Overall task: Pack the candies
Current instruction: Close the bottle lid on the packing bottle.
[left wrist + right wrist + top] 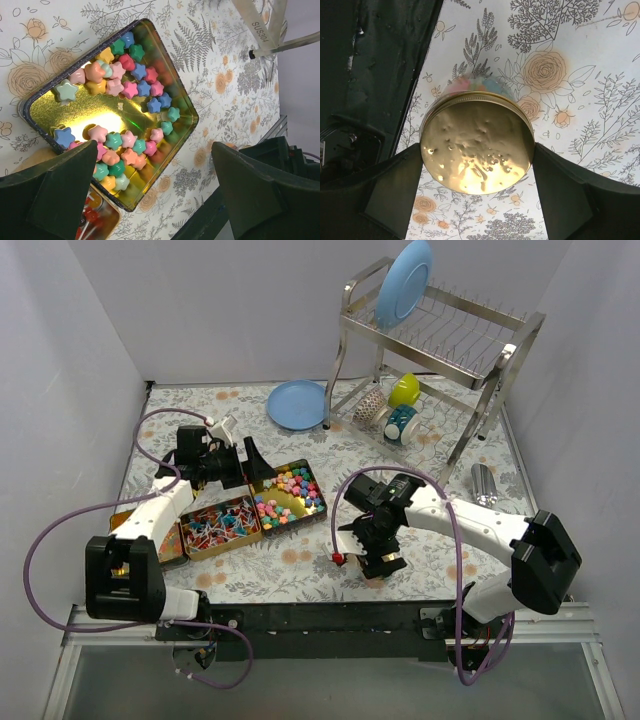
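The candies (130,85) are small star-shaped sweets in pink, green, blue, yellow and orange. They lie in an open gold tin (288,495), which also shows in the left wrist view (177,127). My left gripper (153,147) is open and empty, just above the tin's near end; it also shows in the top view (250,458). My right gripper (477,147) is shut on the gold lid (477,142) of a glass jar standing near the table's front edge. Coloured sweets (472,82) show faintly through the glass. In the top view the right gripper (375,562) hides the jar.
A second tin (222,525) holds red and blue lollipops, and a third tin (168,545) lies partly under my left arm. A dish rack (470,350) with a blue plate (403,280) and cups stands at the back right. Another blue plate (297,403) and a metal scoop (483,483) lie on the table.
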Robot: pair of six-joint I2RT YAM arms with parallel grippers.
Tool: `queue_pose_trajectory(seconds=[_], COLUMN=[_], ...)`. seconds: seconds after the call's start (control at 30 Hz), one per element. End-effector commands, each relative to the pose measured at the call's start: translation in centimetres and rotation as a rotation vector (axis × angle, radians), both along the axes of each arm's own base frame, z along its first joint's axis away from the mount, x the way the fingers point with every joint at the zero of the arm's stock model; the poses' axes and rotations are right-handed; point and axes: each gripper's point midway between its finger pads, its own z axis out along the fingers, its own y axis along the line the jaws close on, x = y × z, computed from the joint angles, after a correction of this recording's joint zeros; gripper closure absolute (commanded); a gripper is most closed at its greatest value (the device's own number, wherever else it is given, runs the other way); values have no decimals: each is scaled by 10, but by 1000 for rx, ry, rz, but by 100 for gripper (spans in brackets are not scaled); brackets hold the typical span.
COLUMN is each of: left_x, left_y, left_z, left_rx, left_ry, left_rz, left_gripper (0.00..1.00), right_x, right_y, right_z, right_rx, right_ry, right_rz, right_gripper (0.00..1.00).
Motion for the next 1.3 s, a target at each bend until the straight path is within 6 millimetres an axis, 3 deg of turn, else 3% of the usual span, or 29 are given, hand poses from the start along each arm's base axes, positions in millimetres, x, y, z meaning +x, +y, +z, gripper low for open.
queue_pose_trajectory(seconds=[0.0, 0.37, 0.57, 0.77, 0.83, 0.93, 1.07, 1.1, 1.13, 1.2, 1.27], left_x=[-7, -13, -14, -45, -63, -93, -122, -138, -134, -147, -149], left_y=[2, 0, -5, -47, -69, -95, -124, -132, -138, -145, -152], left_z=[16, 16, 17, 28, 44, 45, 42, 32, 34, 15, 11], left_rx=[10, 7, -19, -49, -74, -119, -131, -127, -121, -109, -114], left_ry=[-61, -50, -43, -219, -332, -403, -520, -531, -582, -568, -613], left_rz=[-1, -22, -44, -251, -347, -485, -581, -632, -612, -614, -605], left_gripper=[2, 2, 2, 2, 2, 2, 2, 2, 2, 2, 2], right_x=[-1, -12, -10, -18, -17, -13, -16, -17, -21, -23, -27], right_y=[-1, -17, -25, -29, -32, -32, -25, -21, -25, -28, -34], right_z=[-4, -9, -23, -39, -40, -29, 2, 10, 13, 14, 13], right_rx=[-6, -30, -27, 6, -1, 31, 93, 107, 92, 79, 64], right_ry=[-21, -61, -103, -93, -104, -111, -86, -74, -60, -49, -42], right_rz=[6, 3, -42, -81, -105, -174, -221, -239, -242, -262, -271], right_gripper=[24, 24, 23, 21, 14, 5, 2, 2, 2, 2, 2])
